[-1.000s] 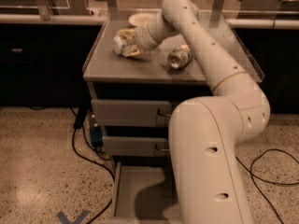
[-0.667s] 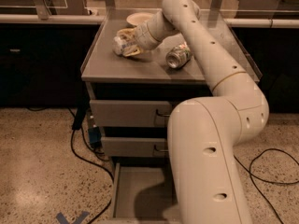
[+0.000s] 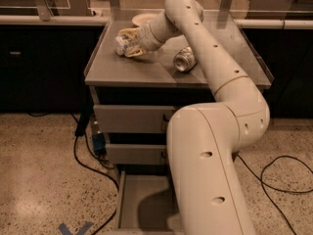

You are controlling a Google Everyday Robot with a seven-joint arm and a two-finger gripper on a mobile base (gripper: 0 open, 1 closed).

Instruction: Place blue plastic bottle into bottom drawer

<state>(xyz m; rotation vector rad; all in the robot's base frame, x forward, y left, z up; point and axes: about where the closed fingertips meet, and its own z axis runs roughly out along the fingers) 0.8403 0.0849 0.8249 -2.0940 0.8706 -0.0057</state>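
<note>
The blue plastic bottle, clear with a whitish label, lies on the grey cabinet top at its back left. My gripper reaches down to it from the right, and its yellowish fingers close around the bottle's body. The bottle rests at tabletop height. The bottom drawer stands pulled open at floor level, partly hidden by my arm's base. Its grey floor shows bare.
A shiny metal can lies on its side right of the gripper. A pale plate sits at the back of the top. Two upper drawers are closed. Black cables trail on the speckled floor.
The gripper and bottle stay at almost the same spot on the cabinet top. My arm has shifted slightly.
</note>
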